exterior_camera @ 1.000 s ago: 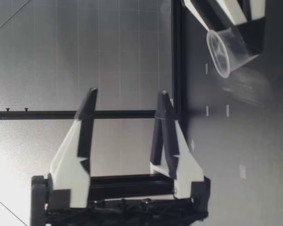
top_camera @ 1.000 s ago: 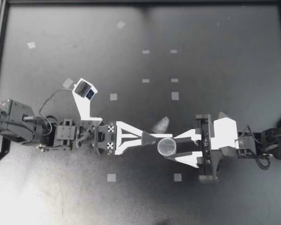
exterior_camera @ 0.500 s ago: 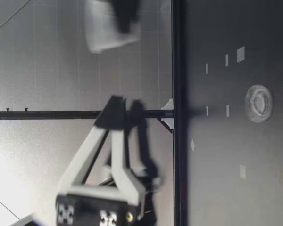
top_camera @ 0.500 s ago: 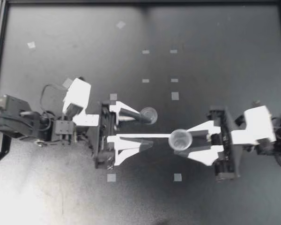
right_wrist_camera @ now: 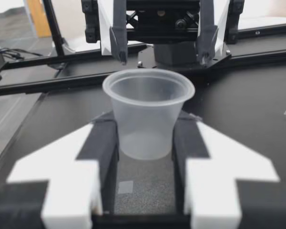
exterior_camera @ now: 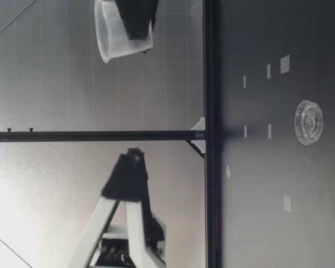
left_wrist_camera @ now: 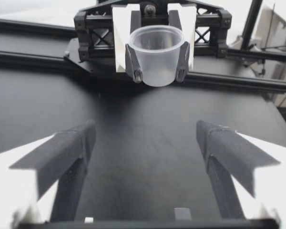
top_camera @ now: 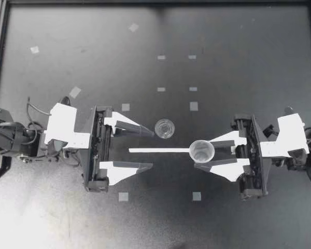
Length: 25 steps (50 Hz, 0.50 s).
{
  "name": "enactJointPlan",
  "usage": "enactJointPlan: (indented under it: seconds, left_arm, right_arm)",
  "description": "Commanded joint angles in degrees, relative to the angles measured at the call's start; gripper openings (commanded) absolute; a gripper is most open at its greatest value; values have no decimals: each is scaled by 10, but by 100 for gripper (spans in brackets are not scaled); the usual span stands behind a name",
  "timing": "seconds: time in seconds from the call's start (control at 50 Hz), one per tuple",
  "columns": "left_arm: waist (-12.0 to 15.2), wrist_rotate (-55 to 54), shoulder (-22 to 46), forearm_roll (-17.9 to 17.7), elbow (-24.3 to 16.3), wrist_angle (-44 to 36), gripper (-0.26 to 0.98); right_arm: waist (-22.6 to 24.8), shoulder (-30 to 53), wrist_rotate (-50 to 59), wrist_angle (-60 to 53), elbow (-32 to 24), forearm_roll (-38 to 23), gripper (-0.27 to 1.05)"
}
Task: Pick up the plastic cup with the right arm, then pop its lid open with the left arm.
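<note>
1. Surface: a matte black counter carries small pale tape squares and a narrow white strip near its middle. A black frame rail borders it.
2. Room: in the low view a pale gridded panel stands beyond the counter's edge.
3. The right tool grips a clear cup. Both fingers press its sides, its mouth faces up, and it is held above the counter at the strip's right end.
4. The left tool has its fingers spread wide and holds nothing. A clear round lid rests on the counter well below its far fingertip.
5. Change: half a second earlier the left tool reached farther right, with one finger high above the lid. It has since drawn back left. The lid has not moved, and the right tool keeps its grip.
</note>
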Motion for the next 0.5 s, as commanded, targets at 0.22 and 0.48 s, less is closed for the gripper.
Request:
enactJointPlan:
  seconds: [0.22, 0.48]
  left_arm:
    - [-2, 4, -9, 2, -9, -1, 73]
    - [-1, 4, -9, 1, -9, -1, 73]
  right_arm:
    - [3, -4, 0, 9, -10, 1, 31]
    - [3, -4, -1, 9, -11, 2, 31]
